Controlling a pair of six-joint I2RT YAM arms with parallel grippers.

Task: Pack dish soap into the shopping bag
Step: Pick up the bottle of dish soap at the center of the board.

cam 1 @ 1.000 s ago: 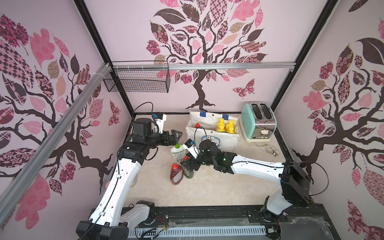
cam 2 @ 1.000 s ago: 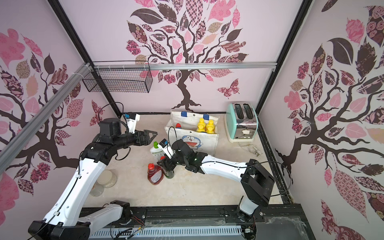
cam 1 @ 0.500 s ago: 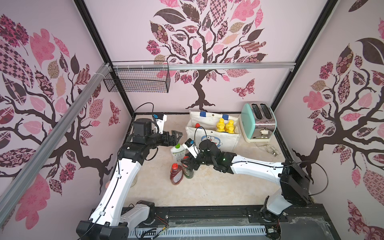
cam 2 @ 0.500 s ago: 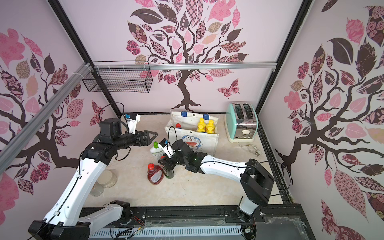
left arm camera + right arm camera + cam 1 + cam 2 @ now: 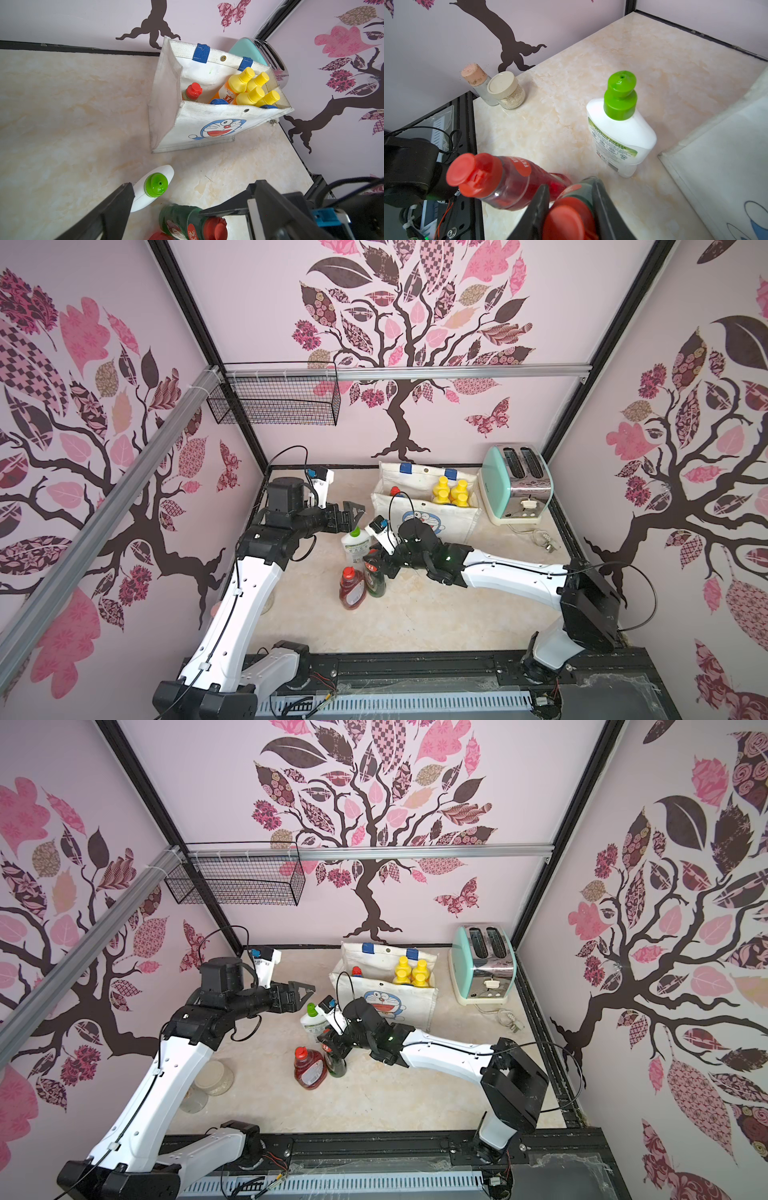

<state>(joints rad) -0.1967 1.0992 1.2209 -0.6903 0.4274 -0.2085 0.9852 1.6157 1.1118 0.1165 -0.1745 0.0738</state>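
Observation:
The shopping bag (image 5: pixel 436 522) (image 5: pixel 386 1006) (image 5: pixel 187 126) stands open at the back, holding several yellow-capped orange bottles (image 5: pixel 451 491) and a red-capped one (image 5: pixel 193 91). Three dish soap bottles stand in front of it: white with a green cap (image 5: pixel 355 545) (image 5: pixel 620 133), dark green (image 5: pixel 375 576) (image 5: pixel 336 1060) and red (image 5: pixel 352 589) (image 5: pixel 508 182). My right gripper (image 5: pixel 376 562) (image 5: pixel 571 207) is shut on the dark green bottle's (image 5: pixel 583 185) red-capped neck, a finger on each side. My left gripper (image 5: pixel 353 512) (image 5: pixel 164 198) hangs open and empty above the white bottle (image 5: pixel 153 185).
A mint-green toaster (image 5: pixel 517 485) stands right of the bag, with its plug and cord (image 5: pixel 540 537) on the table. Two small jars (image 5: pixel 214 1079) (image 5: pixel 506 91) sit by the left wall under my left arm. A wire basket (image 5: pixel 274 400) hangs on the back rail.
My right gripper's jaws have closed in onto the dark green bottle's neck. Neither arm has visibly moved, and the left gripper has stayed open.

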